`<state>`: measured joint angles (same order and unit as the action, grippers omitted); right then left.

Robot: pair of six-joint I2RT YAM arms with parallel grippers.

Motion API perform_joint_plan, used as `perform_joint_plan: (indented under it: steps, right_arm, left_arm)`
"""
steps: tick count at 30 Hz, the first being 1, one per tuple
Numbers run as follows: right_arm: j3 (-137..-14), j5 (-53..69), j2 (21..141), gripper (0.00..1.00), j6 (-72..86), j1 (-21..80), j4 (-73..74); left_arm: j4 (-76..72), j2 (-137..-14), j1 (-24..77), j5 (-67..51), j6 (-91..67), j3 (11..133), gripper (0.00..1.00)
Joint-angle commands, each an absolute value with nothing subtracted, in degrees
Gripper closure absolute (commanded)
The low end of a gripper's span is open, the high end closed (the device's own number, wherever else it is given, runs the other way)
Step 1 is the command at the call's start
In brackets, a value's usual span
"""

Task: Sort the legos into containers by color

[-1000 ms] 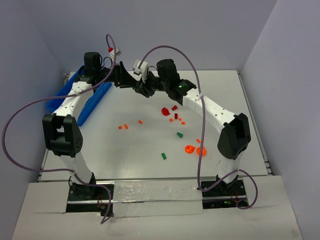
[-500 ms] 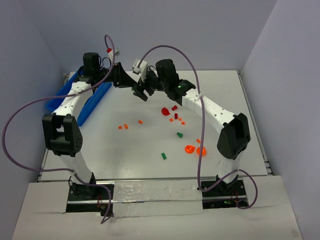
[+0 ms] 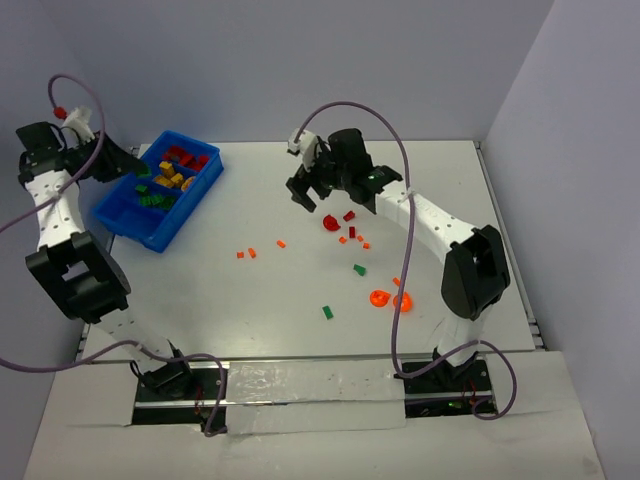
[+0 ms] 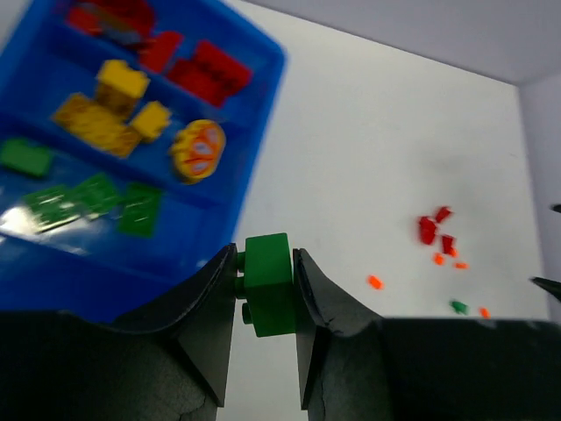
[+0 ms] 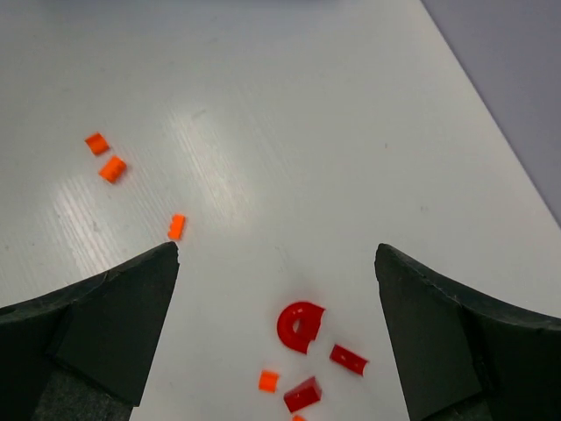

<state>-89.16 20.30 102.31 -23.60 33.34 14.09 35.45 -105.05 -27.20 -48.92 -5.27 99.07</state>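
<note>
Left pincer (image 4: 264, 260), nipped on a green brick (image 4: 268, 285), hangs at the edge of the blue bin (image 4: 105, 281), whose green-brick compartment (image 4: 180, 224) lies toward its near end; right pincer (image 5: 276, 254) gapes wide, empty.

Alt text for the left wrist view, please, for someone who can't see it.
The left end effector grips a green lego brick, with the blue bin beyond it. The bin holds red bricks, yellow bricks and green bricks in separate compartments; small red and orange pieces lie loose on the white table at right.
</note>
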Motion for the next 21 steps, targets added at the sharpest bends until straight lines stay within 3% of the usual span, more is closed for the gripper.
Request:
perform_joint_plan:
  steps: [1, 7, 15, 17, 21]
  right_arm:
    - [-87.5, 19.5, 98.0, 0.0, -22.3, 30.4, 15.0]
    - [-87.1, 19.3, 98.5, 0.0, -21.5, 27.9, 16.3]
    - [-83.7, 18.7, 96.9, 0.01, -26.6, 26.7, 23.1]
    - [-83.1, 19.6, 96.4, 0.05, -27.8, 25.9, 26.5]
    - [-81.1, 20.4, 95.2, 0.13, -30.6, 24.3, 33.0]
  left_arm:
    - [41.9, -109.7, -27.2, -37.0, 3.8, 102.5, 1.0]
    - [39.9, -115.0, -27.0, -32.9, 3.4, 104.4, 0.99]
    - [38.8, -121.6, -25.0, -30.4, 4.8, 108.8, 0.89]
    - [38.2, -122.4, -24.5, -29.8, 5.0, 108.8, 0.86]
    - [38.8, -123.6, -23.6, -28.2, 6.2, 109.1, 0.66]
